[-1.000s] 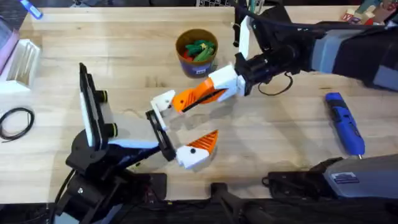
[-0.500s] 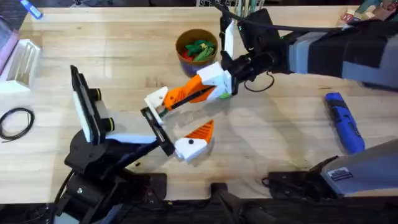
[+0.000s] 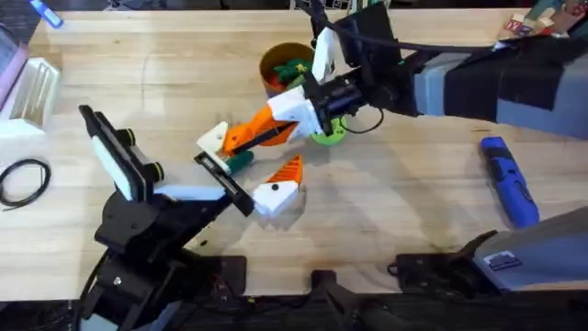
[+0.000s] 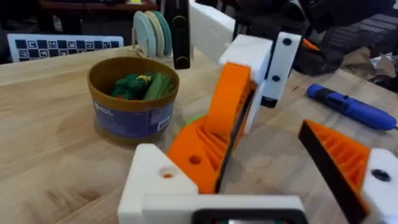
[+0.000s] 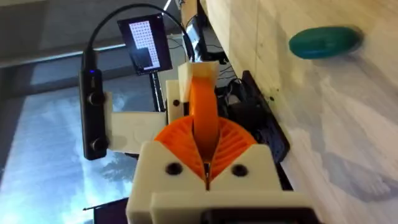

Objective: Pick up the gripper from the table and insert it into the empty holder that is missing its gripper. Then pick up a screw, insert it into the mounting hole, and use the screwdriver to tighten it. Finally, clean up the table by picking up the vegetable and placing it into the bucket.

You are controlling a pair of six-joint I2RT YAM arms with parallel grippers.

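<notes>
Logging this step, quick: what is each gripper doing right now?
Left gripper: open, holding nothing.
Right gripper: closed, holding nothing.

The desk [image 3: 184, 83] was pale wood with visible grain, evenly lit with soft shadows. Along its far edge the room fell away dark. At the far left corner stood a white slotted rack [image 3: 32, 87]; a black cable loop [image 3: 23, 179] lay by the left edge. A checkered marker board [image 4: 62, 45] stood behind.
</notes>
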